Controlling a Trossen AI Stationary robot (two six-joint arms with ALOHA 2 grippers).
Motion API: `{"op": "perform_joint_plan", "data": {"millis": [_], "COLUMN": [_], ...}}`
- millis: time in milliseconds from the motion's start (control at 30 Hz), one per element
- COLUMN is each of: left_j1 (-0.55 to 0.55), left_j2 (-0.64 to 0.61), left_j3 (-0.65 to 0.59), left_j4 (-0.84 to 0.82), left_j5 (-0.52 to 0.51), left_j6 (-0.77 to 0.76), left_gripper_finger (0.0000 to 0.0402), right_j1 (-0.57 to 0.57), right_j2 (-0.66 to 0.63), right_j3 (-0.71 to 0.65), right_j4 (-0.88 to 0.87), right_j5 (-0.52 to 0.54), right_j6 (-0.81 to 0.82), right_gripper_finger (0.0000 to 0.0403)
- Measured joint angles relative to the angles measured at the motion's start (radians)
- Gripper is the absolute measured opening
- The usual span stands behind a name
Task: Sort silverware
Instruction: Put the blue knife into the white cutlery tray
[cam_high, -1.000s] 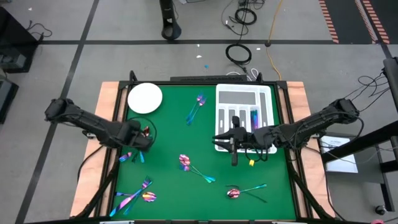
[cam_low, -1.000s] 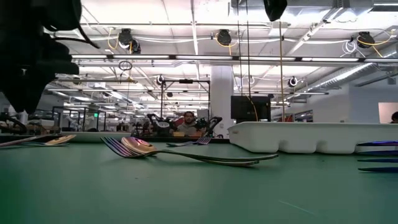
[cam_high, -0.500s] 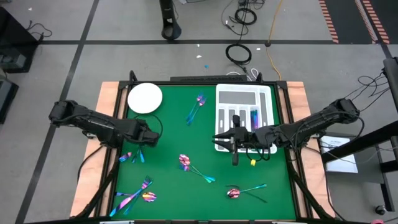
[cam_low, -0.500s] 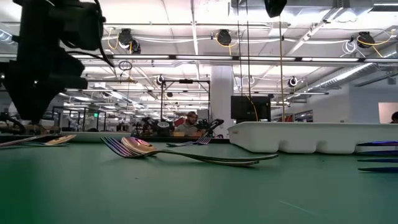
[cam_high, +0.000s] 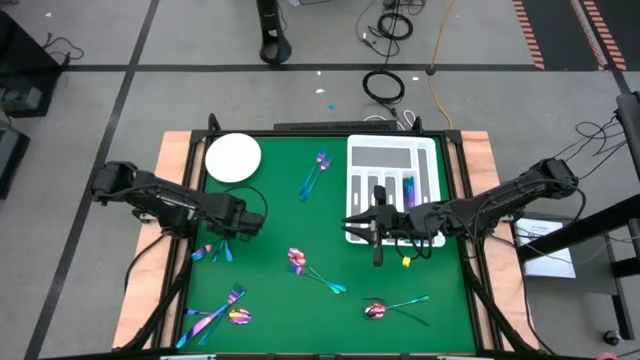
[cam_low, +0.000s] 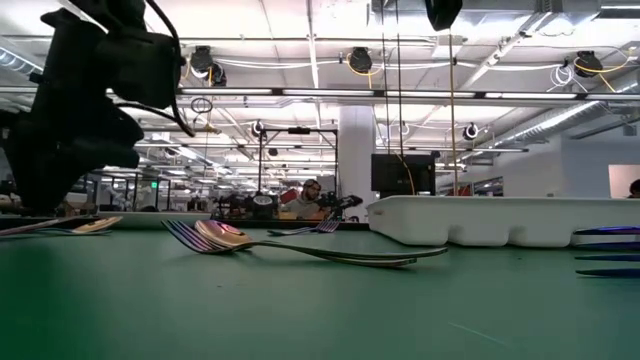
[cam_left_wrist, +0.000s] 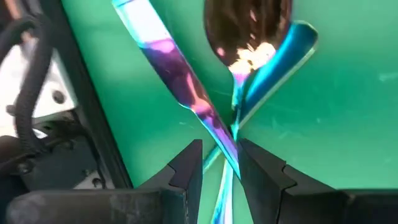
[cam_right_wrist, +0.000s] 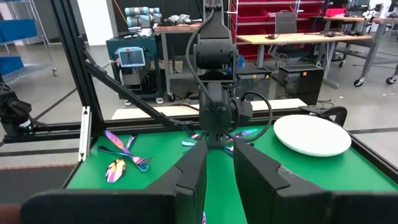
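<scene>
The silverware lies scattered on the green mat (cam_high: 280, 210): three crossed pieces at the left (cam_high: 212, 250), a bunch at the near left corner (cam_high: 222, 318), pieces in the middle (cam_high: 300, 262), near the front (cam_high: 385, 308) and by the far edge (cam_high: 318, 172). My left gripper (cam_left_wrist: 219, 163) is open and points down over the three crossed pieces. Its fingers stand on either side of the crossing of a purple-blue handle (cam_left_wrist: 180, 81) and a spoon (cam_left_wrist: 249, 31). My right gripper (cam_high: 377, 240) hangs open and empty at the white tray's near end (cam_high: 390, 160).
The round white plate (cam_high: 233, 158) sits at the far left corner. The tray holds a few pieces (cam_high: 408, 188). The table has a dark frame rail (cam_left_wrist: 93, 112) close beside the three crossed pieces. Bare mat lies between the two grippers. A person shows far behind the table (cam_low: 305, 195).
My left arm has come lower over the three crossed pieces of silverware. The silverware has stayed where it was.
</scene>
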Motion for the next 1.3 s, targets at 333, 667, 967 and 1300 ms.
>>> {"op": "perform_joint_plan", "data": {"millis": [333, 667, 967, 1300], "left_j1": [-0.002, -0.002, -0.001, -0.001], "left_j2": [0.0, 0.0, 0.048, 0.057], "left_j3": [0.0, 0.0, -0.041, -0.087], "left_j4": [0.007, 0.045, 0.049, 0.114], "left_j5": [0.023, 0.058, 0.078, 0.077], "left_j6": [0.042, 0.091, 0.093, 0.149], "left_gripper_finger": [0.0104, 0.0141, 0.0196, 0.0203], "right_j1": [0.0, 0.0, 0.0, 0.0], "right_j2": [0.0, 0.0, 0.0, 0.0], "right_j3": [0.0, 0.0, 0.0, 0.0], "right_j4": [-0.015, -0.023, -0.032, -0.033], "right_j5": [0.0, 0.0, 0.0, 0.0], "right_j6": [0.021, 0.037, 0.038, 0.038], "right_gripper_finger": [0.007, 0.007, 0.007, 0.007]}}
